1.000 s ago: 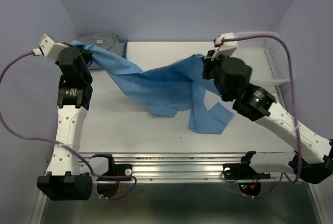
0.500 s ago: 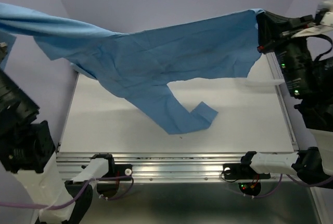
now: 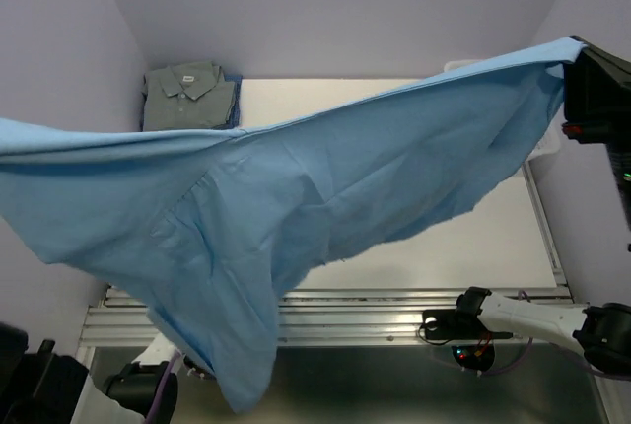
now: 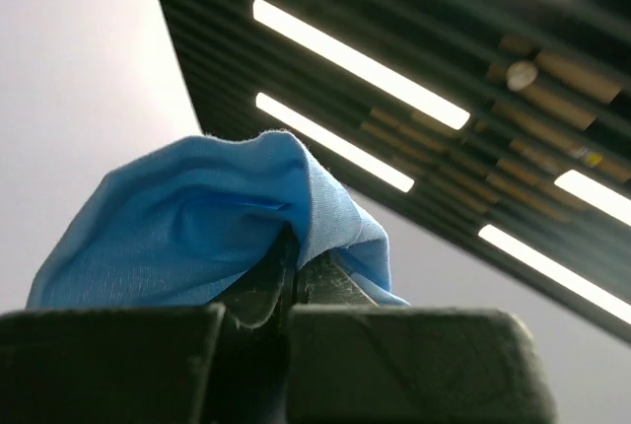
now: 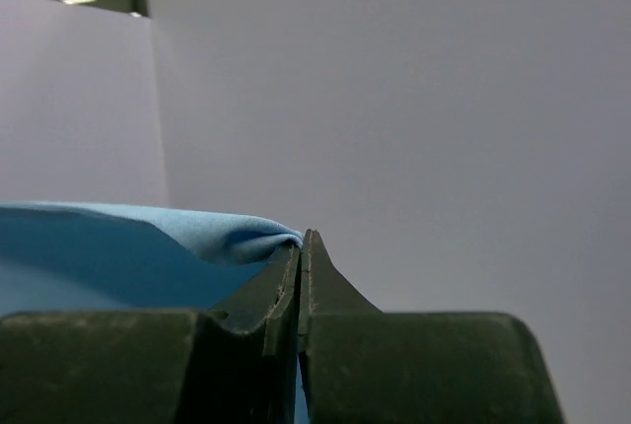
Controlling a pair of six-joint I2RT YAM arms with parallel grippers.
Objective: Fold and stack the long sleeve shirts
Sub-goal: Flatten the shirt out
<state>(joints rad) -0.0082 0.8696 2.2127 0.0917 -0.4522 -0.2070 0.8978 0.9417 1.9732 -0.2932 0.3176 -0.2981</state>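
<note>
The light blue shirt (image 3: 296, 197) is stretched wide in the air across the top view, hanging high over the table. My left gripper (image 4: 292, 247) is shut on one bunched edge of the blue shirt (image 4: 177, 237) and points up toward the ceiling; it is out of frame in the top view. My right gripper (image 5: 302, 242) is shut on the other edge of the blue shirt (image 5: 128, 247); its dark body (image 3: 596, 89) shows at the top view's right edge. The grey-green shirt (image 3: 189, 95) lies folded at the table's far left corner.
The white table (image 3: 473, 237) shows at the right and back under the cloth. The white mesh basket (image 3: 545, 148) at the far right is mostly hidden behind the shirt. Lilac walls close in on the left, back and right.
Both grippers have lifted and pulled apart, raising the blue shirt off the table and closer to the camera. The cloth now spreads wider, and the folded grey-green shirt shows again.
</note>
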